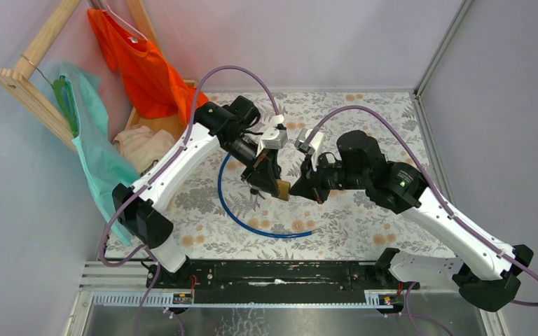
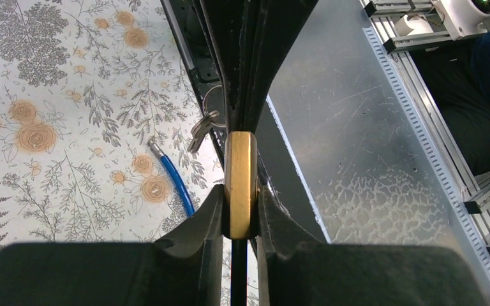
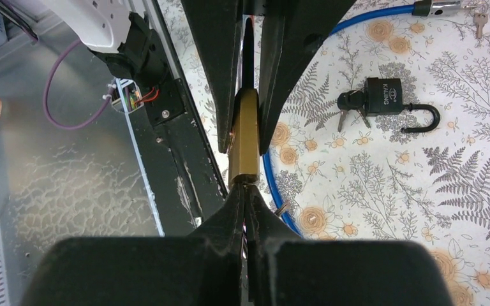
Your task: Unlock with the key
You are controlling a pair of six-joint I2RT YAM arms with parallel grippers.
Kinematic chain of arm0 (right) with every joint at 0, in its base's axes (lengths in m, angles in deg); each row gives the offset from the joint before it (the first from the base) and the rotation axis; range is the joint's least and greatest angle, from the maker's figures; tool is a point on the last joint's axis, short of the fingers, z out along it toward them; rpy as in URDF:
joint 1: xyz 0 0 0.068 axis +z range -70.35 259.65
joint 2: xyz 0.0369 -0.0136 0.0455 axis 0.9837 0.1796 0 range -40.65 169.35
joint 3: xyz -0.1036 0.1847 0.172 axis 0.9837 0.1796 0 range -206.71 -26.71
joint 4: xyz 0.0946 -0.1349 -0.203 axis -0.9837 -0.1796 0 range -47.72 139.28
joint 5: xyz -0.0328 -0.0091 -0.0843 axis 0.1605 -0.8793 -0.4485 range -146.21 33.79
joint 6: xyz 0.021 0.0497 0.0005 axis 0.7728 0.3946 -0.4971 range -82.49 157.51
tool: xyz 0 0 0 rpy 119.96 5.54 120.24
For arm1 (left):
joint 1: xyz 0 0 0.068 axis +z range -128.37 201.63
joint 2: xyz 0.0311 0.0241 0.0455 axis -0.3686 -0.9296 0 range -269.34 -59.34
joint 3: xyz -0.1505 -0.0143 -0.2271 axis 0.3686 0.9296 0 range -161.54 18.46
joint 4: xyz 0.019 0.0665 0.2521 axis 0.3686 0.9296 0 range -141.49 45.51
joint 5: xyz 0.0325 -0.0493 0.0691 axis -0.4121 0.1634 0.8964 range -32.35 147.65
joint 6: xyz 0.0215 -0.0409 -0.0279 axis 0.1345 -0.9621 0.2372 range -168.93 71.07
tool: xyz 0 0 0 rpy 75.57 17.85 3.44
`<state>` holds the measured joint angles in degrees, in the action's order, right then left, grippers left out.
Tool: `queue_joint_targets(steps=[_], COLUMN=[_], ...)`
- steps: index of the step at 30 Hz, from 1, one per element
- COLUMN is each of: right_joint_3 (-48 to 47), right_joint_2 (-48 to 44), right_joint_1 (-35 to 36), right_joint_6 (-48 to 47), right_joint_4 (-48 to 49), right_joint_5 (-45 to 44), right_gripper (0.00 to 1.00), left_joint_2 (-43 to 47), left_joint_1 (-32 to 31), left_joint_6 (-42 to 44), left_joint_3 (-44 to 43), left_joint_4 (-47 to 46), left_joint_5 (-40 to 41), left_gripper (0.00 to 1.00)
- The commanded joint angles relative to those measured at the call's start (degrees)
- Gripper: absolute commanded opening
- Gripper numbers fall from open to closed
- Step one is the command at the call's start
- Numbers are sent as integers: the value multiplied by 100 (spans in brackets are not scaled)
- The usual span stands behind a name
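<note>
A brass padlock (image 1: pixel 281 187) hangs above the table, clamped flat between the fingers of my left gripper (image 2: pixel 240 213). My right gripper (image 3: pixel 245 189) is shut, its tips pressed against the padlock's (image 3: pixel 245 134) free end; anything between its fingers is hidden. A ring of silver keys (image 2: pixel 201 131) dangles beside those tips. Another key (image 3: pixel 349 101), black-headed, sits at the end of a black padlock (image 3: pixel 389 97) lying on the cloth with its shackle swung open, apart from both grippers.
A blue cable lock (image 1: pixel 252 220) curves over the flowered cloth below both grippers, with its lock head (image 3: pixel 440 7) and more silver keys. A wooden rack (image 1: pixel 28 77) with orange (image 1: pixel 147 70) and teal garments (image 1: pixel 94 154) stands back left. The black rail (image 1: pixel 280 273) runs along the near edge.
</note>
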<state>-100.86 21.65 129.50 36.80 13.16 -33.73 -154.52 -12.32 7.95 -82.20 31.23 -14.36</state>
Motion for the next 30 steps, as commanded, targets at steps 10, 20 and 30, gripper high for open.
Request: queue_joint_targets(steps=[10, 20, 30], right_joint_3=[296, 376, 671], right_joint_2=[-751, -852, -761], right_joint_1=[28, -32, -225], right_joint_6=[373, 316, 648], right_joint_4=[1121, 732, 1122], right_joint_5=[-96, 2, 44], right_gripper=[74, 57, 37], left_joint_2=[113, 284, 283], left_joint_1=[164, 181, 185], left_joint_6=[-89, -140, -221], left_joint_3=[-212, -177, -207], left_joint_4=[34, 34, 34], left_joint_5=[-456, -420, -341], left_gripper=[0, 0, 0])
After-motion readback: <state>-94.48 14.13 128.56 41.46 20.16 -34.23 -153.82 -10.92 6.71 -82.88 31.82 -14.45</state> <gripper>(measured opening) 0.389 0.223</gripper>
